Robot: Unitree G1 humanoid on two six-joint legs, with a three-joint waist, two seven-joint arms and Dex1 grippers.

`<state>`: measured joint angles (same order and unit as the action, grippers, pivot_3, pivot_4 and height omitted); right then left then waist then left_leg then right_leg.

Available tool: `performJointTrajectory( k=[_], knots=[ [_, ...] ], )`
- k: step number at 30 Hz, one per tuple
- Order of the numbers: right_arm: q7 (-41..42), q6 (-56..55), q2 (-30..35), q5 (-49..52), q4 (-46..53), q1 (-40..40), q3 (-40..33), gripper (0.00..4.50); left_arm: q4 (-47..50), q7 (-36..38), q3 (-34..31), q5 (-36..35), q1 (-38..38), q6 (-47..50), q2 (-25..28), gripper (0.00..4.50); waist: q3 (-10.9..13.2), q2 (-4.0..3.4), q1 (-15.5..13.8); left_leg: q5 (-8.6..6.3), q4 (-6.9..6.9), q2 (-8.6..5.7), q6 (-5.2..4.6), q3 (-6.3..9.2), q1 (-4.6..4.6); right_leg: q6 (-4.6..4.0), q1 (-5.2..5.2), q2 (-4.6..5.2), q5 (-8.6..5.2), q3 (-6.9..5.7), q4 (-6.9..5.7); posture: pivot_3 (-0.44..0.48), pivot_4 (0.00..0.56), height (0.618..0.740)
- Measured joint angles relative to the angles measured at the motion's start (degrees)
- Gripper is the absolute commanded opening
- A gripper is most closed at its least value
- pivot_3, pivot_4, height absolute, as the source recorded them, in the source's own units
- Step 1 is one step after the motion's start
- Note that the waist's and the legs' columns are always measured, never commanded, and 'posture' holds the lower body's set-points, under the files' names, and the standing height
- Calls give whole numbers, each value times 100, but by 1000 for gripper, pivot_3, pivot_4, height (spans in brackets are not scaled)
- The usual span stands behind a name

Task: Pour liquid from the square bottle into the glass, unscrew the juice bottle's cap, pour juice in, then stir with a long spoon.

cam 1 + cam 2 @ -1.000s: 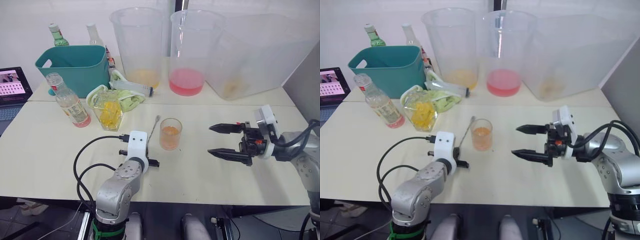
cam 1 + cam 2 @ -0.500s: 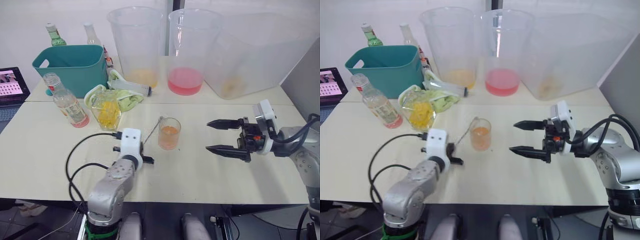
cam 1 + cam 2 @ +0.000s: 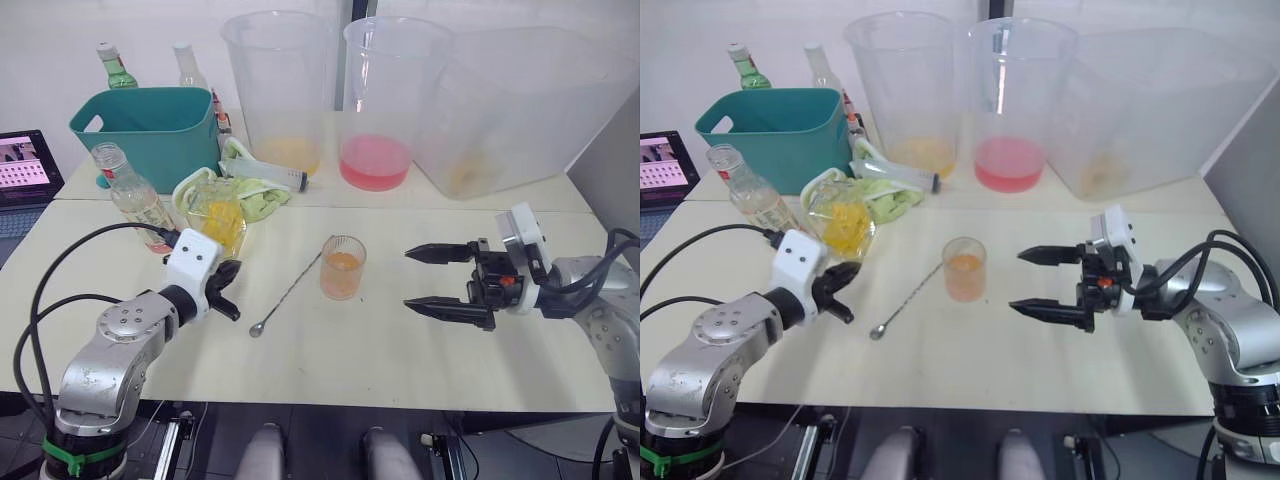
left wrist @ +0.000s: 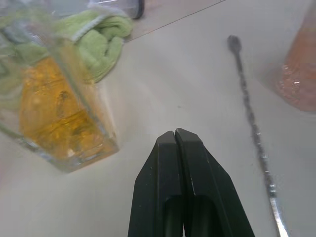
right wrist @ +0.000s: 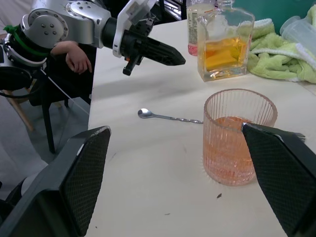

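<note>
Left gripper (image 3: pixel 228 292) pressed together, empty, lower left near the bottle (image 3: pixel 216 217). Spoon (image 3: pixel 290 290) lies on the worktop (image 3: pixel 350 350) beside the centre glass (image 3: pixel 342 267). Right gripper (image 3: pixel 428 280) spread apart, right.

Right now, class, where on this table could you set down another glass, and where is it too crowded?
Free: the near strip of table in front of the glass, and between the glass and the right gripper. Crowded: the far left, around the square bottle, juice bottle and green cloth.
</note>
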<state>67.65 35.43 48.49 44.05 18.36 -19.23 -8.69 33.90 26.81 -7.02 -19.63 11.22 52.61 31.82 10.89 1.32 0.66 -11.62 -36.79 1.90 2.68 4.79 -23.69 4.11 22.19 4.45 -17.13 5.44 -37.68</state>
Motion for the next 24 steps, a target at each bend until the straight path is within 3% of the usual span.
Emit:
performJointTrajectory(
  k=[4, 9, 15, 22, 24],
  knots=[
    [-146, 20, 1, 91, 191, 226, -142, 4500, -13, 204, 201, -327, 51, 173, -35, 23, 0, 0, 19, 0, 0, 2, 0, 1, -1, 0, 4, -2, 0, -1, -3, 0, 150, 733],
    [-320, 23, 1, 200, 383, 392, -231, 4500, -133, 96, 421, -526, 350, 578, -145, 1475, 0, 0, 25, 0, 0, 2, -1, 1, 1, 0, 3, -3, 0, 0, -5, 0, 150, 733],
    [-554, 5, -27, 227, 532, 567, -352, 4500, -749, -410, 1241, -65, 550, 609, -493, 3459, 1, 1, 10, 0, -2, 0, -1, 1, -1, 0, 2, -2, 0, 1, -4, 0, 150, 733],
    [-665, -1, -53, 225, 587, 721, -373, 4500, -1127, -616, 1653, 383, 843, 359, -557, 3459, 0, 1, 20, 0, -1, -1, -1, 2, 2, 0, 2, -2, 0, 1, -9, 0, 150, 733],
    [-684, -3, -53, 225, 589, 722, -373, 4500, -1141, -647, 1667, 410, 848, 357, -607, 2898, 0, 1, 16, 0, -1, -1, -1, 3, 4, 0, 2, -2, 0, 1, -14, 0, 150, 733]
  ],
)
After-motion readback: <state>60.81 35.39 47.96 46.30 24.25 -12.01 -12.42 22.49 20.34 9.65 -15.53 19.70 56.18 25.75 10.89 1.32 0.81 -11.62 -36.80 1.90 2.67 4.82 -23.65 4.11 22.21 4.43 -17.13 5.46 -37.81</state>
